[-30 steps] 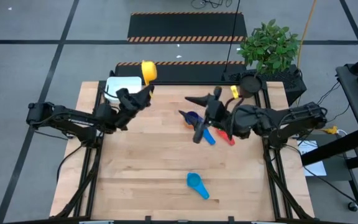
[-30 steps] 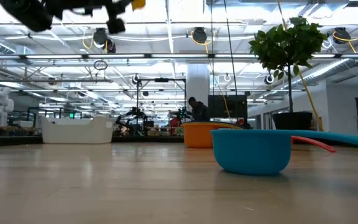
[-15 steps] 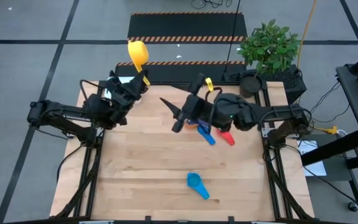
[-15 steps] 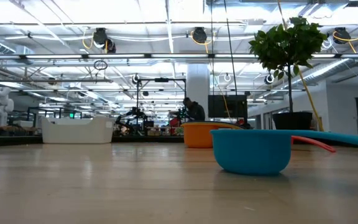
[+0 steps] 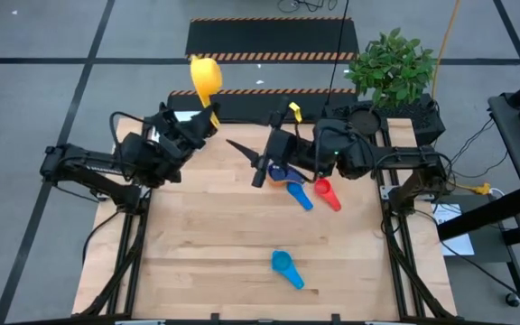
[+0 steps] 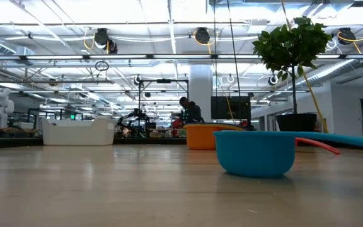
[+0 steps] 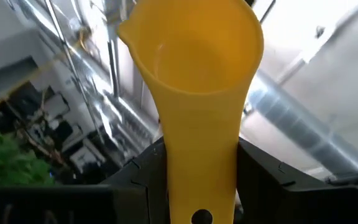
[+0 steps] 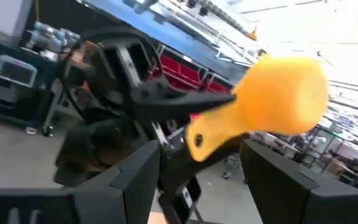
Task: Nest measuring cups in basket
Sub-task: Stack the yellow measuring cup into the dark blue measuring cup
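- High view: the left gripper [image 5: 208, 116] is raised over the table's back left corner, fingers closed on the handle of the yellow cup [image 5: 206, 78]; the right gripper [image 5: 246, 161] hangs mid-table with fingers spread, holding nothing. A red cup [image 5: 325, 191] and blue cup [image 5: 294, 191] lie just beside it, a light blue cup [image 5: 283, 264] nearer the front
- Low view: the white basket [image 6: 78, 132] sits far back; an orange cup [image 6: 208, 135] stands behind the light blue cup
- Left wrist view: both fingers clamp the yellow handle
- Right wrist view: yellow cup pinched by the other arm
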